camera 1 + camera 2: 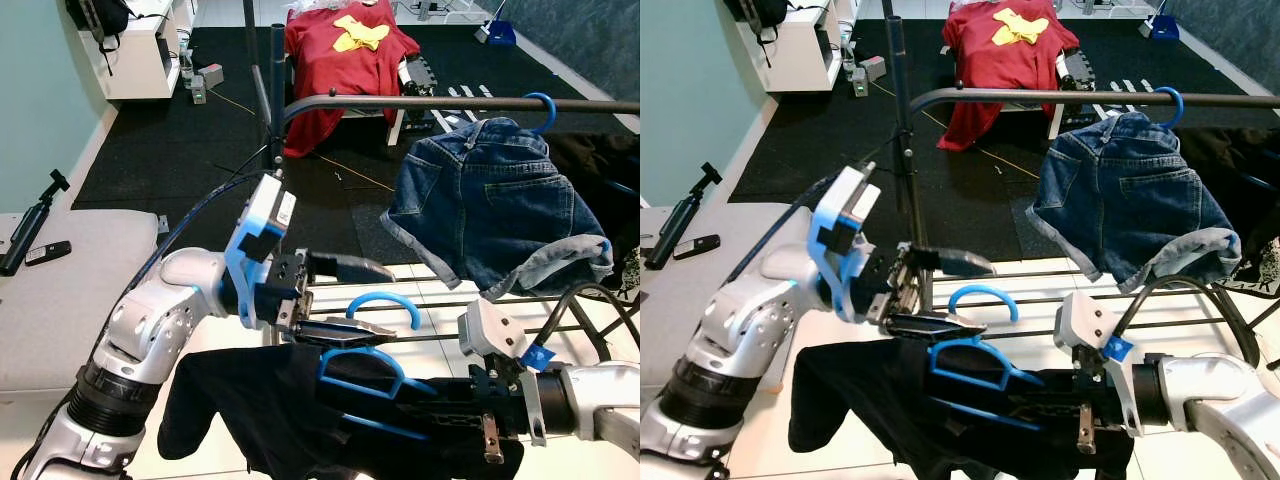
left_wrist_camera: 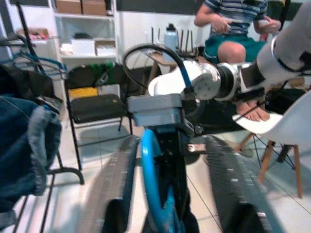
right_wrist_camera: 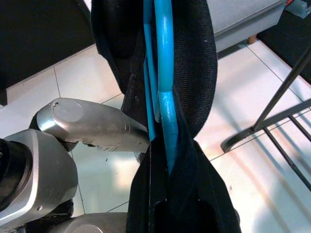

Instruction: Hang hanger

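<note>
White floor tiles [image 1: 440, 300] are meeting a black mat [image 1: 180, 140] that is spreading toward a white shelf unit [image 1: 140, 50] by the pale teal wall [image 1: 40, 100], while a grey cushioned bench [image 1: 50, 300] is sitting at the left and a black folding chair [image 2: 95, 104] is standing on the tiles.

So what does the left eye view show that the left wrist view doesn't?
Left eye view: the rail, a red shirt, and the right gripper shut on the black garment.
Left wrist view: a seated person, a white chair, shelves.
Both: the blue hanger between the left gripper's open fingers, and the jeans.
</note>
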`<state>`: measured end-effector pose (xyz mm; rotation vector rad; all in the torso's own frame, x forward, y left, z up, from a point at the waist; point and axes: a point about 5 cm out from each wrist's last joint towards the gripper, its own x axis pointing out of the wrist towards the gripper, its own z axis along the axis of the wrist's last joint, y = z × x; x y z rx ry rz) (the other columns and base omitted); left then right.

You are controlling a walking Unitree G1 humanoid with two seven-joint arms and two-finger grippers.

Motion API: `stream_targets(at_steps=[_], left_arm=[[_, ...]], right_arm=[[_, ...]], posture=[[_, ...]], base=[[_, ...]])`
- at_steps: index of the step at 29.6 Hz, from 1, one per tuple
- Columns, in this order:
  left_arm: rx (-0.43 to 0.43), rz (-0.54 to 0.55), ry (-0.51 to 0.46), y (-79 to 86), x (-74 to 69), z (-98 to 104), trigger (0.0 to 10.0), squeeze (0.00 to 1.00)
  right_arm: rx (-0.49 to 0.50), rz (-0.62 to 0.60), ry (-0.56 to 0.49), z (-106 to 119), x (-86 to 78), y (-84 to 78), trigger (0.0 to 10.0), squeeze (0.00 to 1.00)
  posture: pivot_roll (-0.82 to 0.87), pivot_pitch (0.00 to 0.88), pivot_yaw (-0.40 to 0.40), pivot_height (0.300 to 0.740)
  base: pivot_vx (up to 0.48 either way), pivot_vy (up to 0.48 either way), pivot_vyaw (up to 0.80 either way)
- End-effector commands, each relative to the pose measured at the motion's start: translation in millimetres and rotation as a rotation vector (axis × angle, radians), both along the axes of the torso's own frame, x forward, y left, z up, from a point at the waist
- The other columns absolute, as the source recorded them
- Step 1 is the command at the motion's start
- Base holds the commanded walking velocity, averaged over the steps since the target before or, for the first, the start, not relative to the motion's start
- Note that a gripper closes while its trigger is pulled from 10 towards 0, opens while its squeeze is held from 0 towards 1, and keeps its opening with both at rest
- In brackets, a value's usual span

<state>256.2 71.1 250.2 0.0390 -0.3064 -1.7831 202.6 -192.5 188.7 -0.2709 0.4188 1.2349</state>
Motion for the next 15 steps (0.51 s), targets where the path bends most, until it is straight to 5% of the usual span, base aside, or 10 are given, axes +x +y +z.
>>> stream_targets(at_steps=[1, 9, 15], left_arm=[[0.025, -0.016, 0.0, -5.0, -5.4, -4.5, 0.7, 0.0], [0.076, -0.029, 0.013, -13.7, -11.5, -18.9, 2.1, 0.0], [0.074, -0.008, 0.023, -17.2, -10.5, -22.3, 1.6, 0.0]], right_arm=[[0.002, 0.01, -0.013, 2.8, 0.1, 1.3, 0.0, 0.0], [0.005, 0.006, -0.027, 4.2, 1.1, 1.3, 0.0, 0.0], [0.005, 0.004, -0.031, 4.1, 1.8, 1.1, 0.0, 0.0]], posture=[[-0.1, 0.163, 0.001, 0.74], [-0.1, 0.163, 0.002, 0.74], [-0.1, 0.162, 0.003, 0.74]], base=[[0.0, 0.0, 0.0], [0.0, 0.0, 0.0], [0.0, 0.0, 0.0]])
